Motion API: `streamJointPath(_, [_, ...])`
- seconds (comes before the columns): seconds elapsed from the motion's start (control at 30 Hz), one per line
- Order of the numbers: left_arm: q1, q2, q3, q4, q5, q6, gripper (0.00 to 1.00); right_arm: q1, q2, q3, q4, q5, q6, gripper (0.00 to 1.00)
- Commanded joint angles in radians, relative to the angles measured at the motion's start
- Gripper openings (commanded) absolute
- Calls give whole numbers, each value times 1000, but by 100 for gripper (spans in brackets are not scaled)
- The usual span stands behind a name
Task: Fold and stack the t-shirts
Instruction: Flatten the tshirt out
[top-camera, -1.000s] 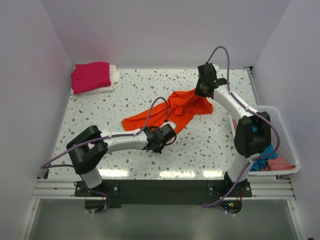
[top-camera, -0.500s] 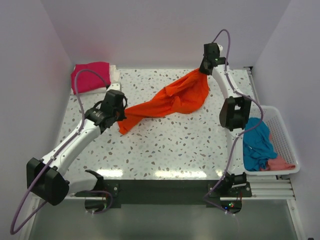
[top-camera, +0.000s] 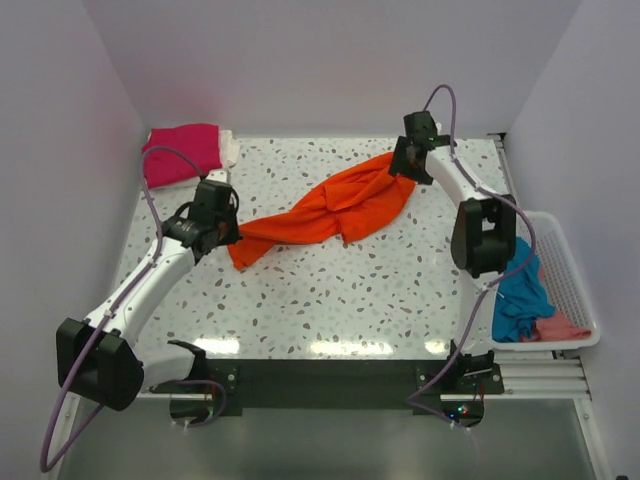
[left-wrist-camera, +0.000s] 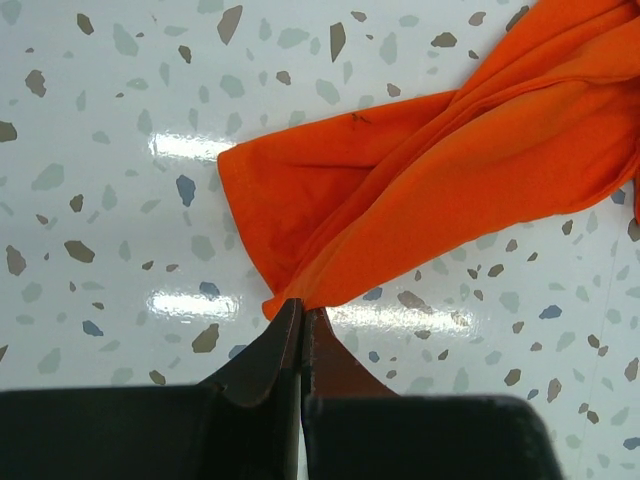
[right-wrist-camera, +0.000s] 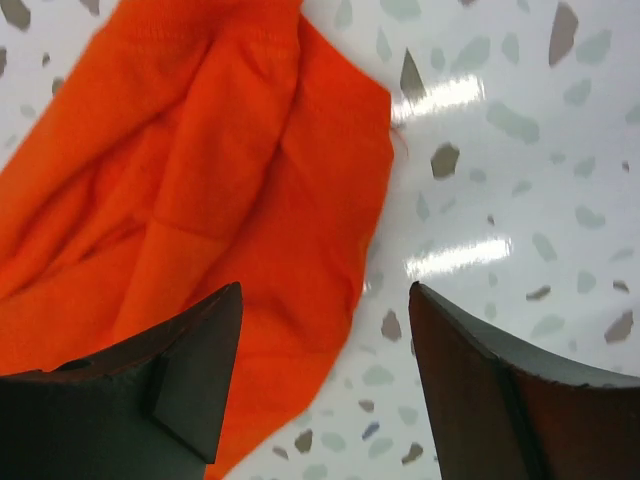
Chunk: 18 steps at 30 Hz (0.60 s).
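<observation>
The bright orange t-shirt (top-camera: 325, 212) lies stretched and twisted across the middle of the speckled table, from left of centre up to the back right. My left gripper (top-camera: 228, 232) is shut on its left corner; the left wrist view shows the closed tips (left-wrist-camera: 300, 308) pinching the orange t-shirt (left-wrist-camera: 420, 180). My right gripper (top-camera: 402, 172) hovers over the shirt's right end, open; in its wrist view the orange t-shirt (right-wrist-camera: 200, 190) lies loose below the gap (right-wrist-camera: 325, 290). A magenta-pink tee (top-camera: 182, 154) sits folded on a white tee (top-camera: 229, 148) at the back left.
A white slatted basket (top-camera: 568, 290) stands off the table's right edge, holding a teal-blue tee (top-camera: 522, 290) and a salmon-pink tee (top-camera: 560, 327). White walls close in the back and both sides.
The right gripper has opened and let go of the shirt's right end, which has dropped onto the table. The left gripper has swung out to the left, pulling the shirt's corner with it.
</observation>
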Motion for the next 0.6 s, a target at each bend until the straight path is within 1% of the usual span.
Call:
streamJointPath(0.0, [22,-16,28,29,25,25,0,29,-237,-212,104,-2,49,70])
streamJointPath(0.03, [28,-14,35,33,30,26,0,33,-312,-270,148,-8,60,70])
streamJointPath(0.07, [31,-14,37,36,39,31,0,42,-342,-383,173,-29,70,70])
streamJointPath(0.13, [39,-10,43,41,48,32,0,62,-397,-479,239,-66,106,69])
streamJointPath(0.17, [39,-10,44,43,54,34,0,73,-433,-554,259,-87,115,69])
streamJointPath(0.27, [44,-5,45,52,60,34,0,121,-451,-645,319,-103,156,68])
streamJointPath(0.33, [47,-2,44,58,65,35,0,159,-429,-653,337,-133,185,68])
streamJointPath(0.4, [48,-1,45,64,66,35,0,197,-385,-653,368,-121,207,68])
streamJointPath(0.57, [54,-5,37,66,57,43,0,221,-278,-621,406,-115,242,68])
